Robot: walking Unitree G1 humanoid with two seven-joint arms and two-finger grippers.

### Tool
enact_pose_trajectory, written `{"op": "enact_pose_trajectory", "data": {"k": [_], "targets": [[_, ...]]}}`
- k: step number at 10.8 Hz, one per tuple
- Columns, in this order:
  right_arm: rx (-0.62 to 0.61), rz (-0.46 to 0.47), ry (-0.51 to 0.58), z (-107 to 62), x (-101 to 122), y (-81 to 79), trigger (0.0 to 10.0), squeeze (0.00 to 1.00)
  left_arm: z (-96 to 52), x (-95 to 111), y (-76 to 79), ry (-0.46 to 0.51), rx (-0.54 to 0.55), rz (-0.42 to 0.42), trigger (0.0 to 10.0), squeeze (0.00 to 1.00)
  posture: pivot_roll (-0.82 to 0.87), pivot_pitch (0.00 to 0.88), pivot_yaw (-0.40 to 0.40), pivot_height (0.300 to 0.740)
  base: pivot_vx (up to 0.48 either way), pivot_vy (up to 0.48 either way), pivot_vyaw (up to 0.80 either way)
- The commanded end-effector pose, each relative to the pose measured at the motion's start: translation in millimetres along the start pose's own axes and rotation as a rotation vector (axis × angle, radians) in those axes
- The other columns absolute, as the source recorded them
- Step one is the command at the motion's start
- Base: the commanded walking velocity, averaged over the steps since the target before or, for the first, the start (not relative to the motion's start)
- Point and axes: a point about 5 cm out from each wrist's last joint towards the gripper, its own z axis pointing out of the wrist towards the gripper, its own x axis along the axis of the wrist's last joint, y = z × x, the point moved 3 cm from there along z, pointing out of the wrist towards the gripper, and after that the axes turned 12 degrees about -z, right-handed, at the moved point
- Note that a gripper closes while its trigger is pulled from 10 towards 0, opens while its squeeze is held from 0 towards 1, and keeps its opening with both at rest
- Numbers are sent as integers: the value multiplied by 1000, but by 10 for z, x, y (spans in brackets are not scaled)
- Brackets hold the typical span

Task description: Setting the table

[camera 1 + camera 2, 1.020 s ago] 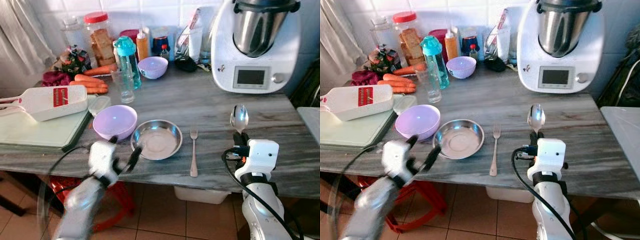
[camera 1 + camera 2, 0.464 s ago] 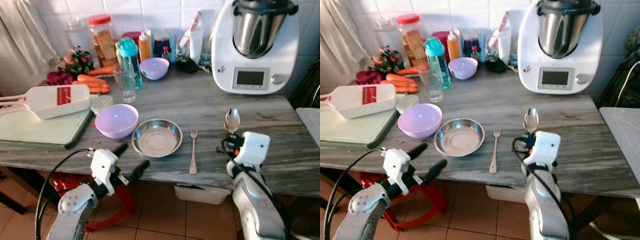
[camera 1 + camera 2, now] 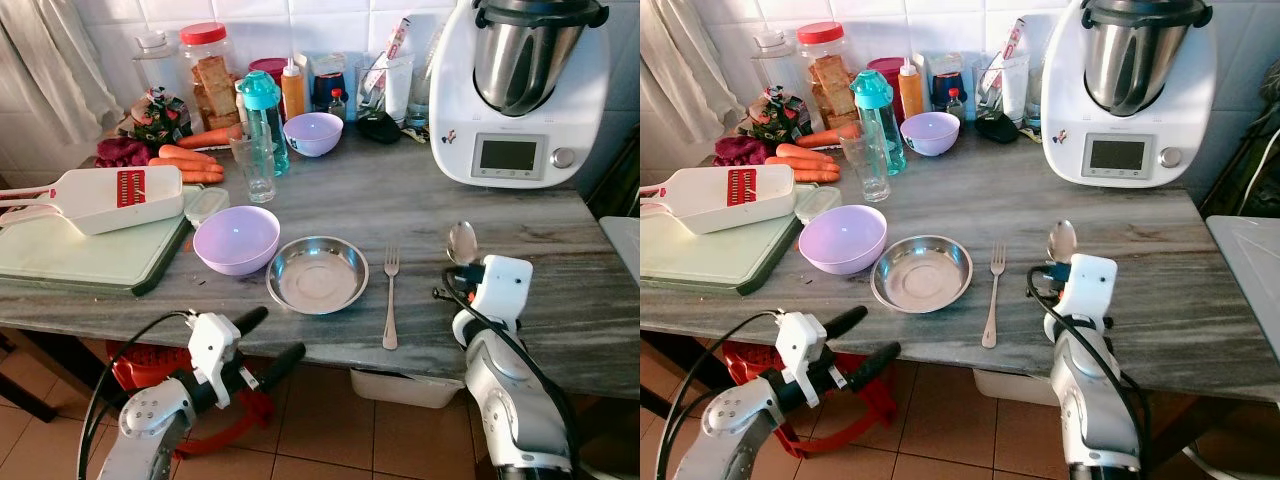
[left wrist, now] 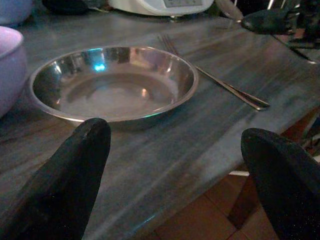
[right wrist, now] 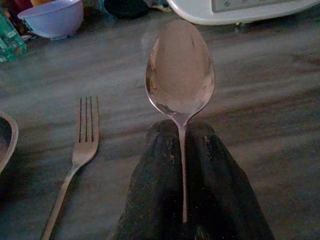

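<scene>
- The spoon (image 5: 180,75) is pinched by its handle between the two black fingers of the right gripper (image 5: 182,150), bowl end sticking out past the fingertips, hanging over the grey marble-look table (image 3: 420,210) to the right of the fork.
- In the head views that spoon (image 3: 462,242) sits just above the white wrist block of the right arm, near the table's front edge.
- The fork (image 3: 389,300) lies flat on the table, tines pointing toward the wall, just right of the steel plate and apart from the spoon.
- The steel plate (image 3: 317,275) sits near the front edge, pretty much touching the lilac bowl (image 3: 236,239) on its left.
- The left gripper (image 3: 265,340) hangs just above the table's front edge, fingers spread wide with nothing between them. Its wrist camera looks straight across the edge at the plate (image 4: 112,82).
- Further left there's a pale green cutting board (image 3: 70,262) with a white slicer (image 3: 95,198) resting on it.
- Behind those: carrots (image 3: 185,160), a clear glass (image 3: 258,170) and a teal bottle (image 3: 262,115) standing right behind it.
- A second, smaller lilac bowl (image 3: 312,133) is back near the wall, along with a red-lidded jar (image 3: 208,70) and a few more bottles and containers I can't make out well.
- Big white kitchen machine (image 3: 520,95) with a steel jug on the back right corner.
- Tiled floor and something red under the table.
</scene>
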Motion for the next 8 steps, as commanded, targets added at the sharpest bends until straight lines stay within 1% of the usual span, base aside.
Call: {"op": "enact_pose_trajectory", "data": {"k": [1,3,5,6,8], "targets": [[28,7,-8,39,15,-76,10000,0,1,5,-14,2,-13,0,10000,0,-1,0,66,740,0,0,0],[58,52,-52,78,-41,-173,10000,0,17,-25,35,-2,-39,-1,10000,0,2,0,61,740,0,0,0],[84,79,-82,98,-87,-272,10000,0,24,-31,60,1,-47,2,10000,0,3,0,60,740,0,0,0],[87,89,-109,101,-132,-318,10000,0,36,-51,58,2,-49,4,10000,0,3,0,60,740,0,0,0],[86,79,-133,87,-183,-340,10000,0,53,-75,41,0,-49,4,10000,0,2,0,60,740,0,0,0]]}}
